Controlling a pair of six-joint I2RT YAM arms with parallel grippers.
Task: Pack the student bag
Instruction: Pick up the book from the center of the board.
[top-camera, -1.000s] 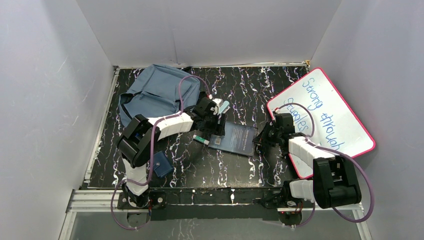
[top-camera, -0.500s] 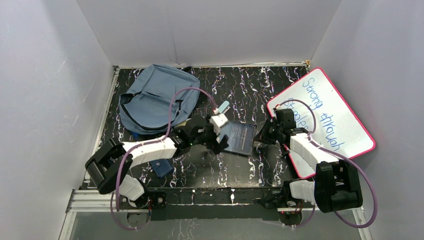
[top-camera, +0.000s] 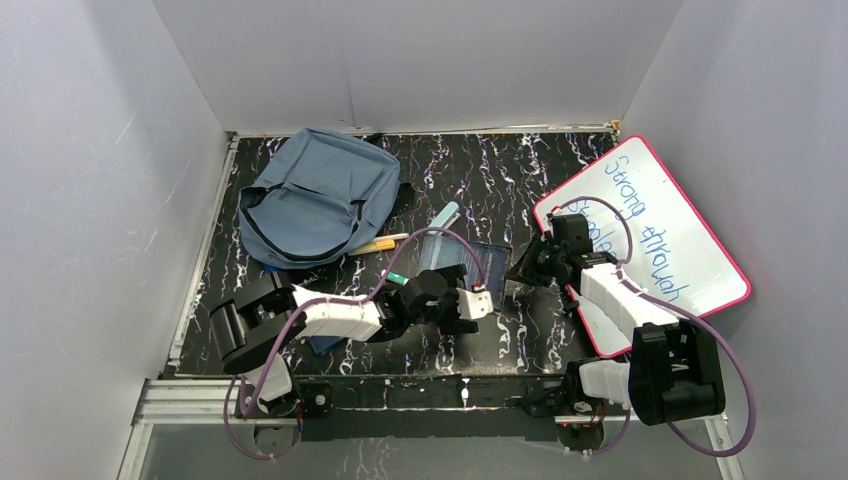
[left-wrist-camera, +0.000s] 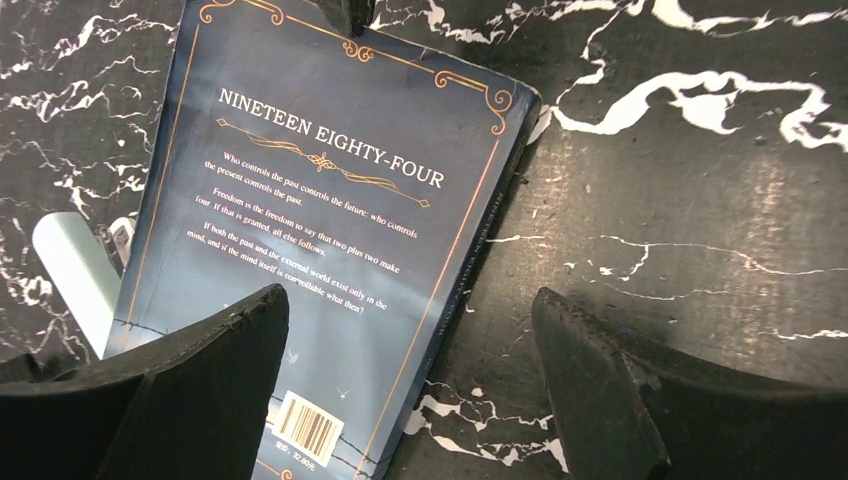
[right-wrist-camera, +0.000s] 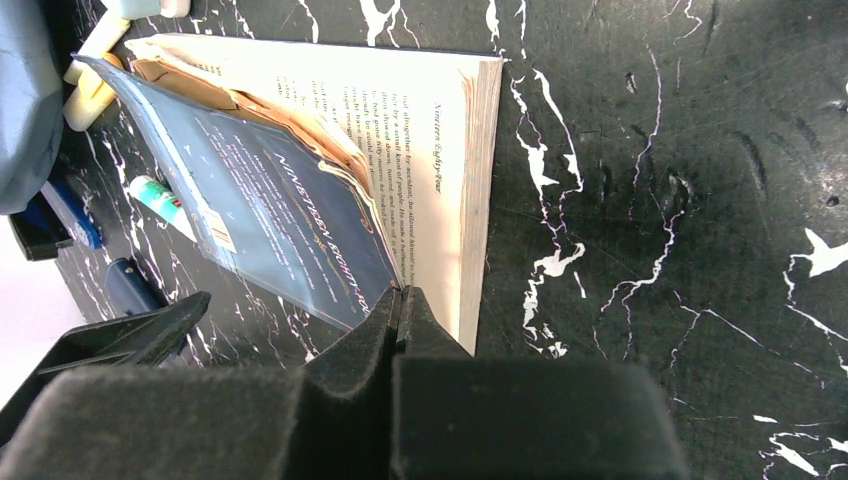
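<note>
Backpack, slate-blue fabric, the student bag (top-camera: 312, 195): lies flat at about 10 o'clock on the black marbled surface (top-camera: 500, 165), front pocket up, apart from both arms. Yellow pen (top-camera: 375, 243): just beside the bag's 5 o'clock edge. Light-blue stapler (top-camera: 446, 213): at the bag's 4 o'clock, near the book's far edge. Green-capped tube (top-camera: 397, 277): on the surface at 6 o'clock from the pen. Book (left-wrist-camera: 330, 230), paperback, dark-blue back cover titled "Nineteen Eighty-Four": near the centre of the surface, back cover up. Right jaws: closed tight on the corner of that cover at its 3 o'clock side, the cover raised clear of the printed pages beneath. Left arm (top-camera: 340, 318): stretched low from 8 o'clock toward the centre. Left jaws: spread wide and holding nothing, one finger above the back cover, the other above bare surface. Dark-blue pouch (top-camera: 320, 343): at 7 o'clock, mostly hidden under the left arm. Whiteboard (top-camera: 660, 235), pink frame, blue handwriting: at 3 o'clock, crossed by the right arm (top-camera: 610, 295).
</note>
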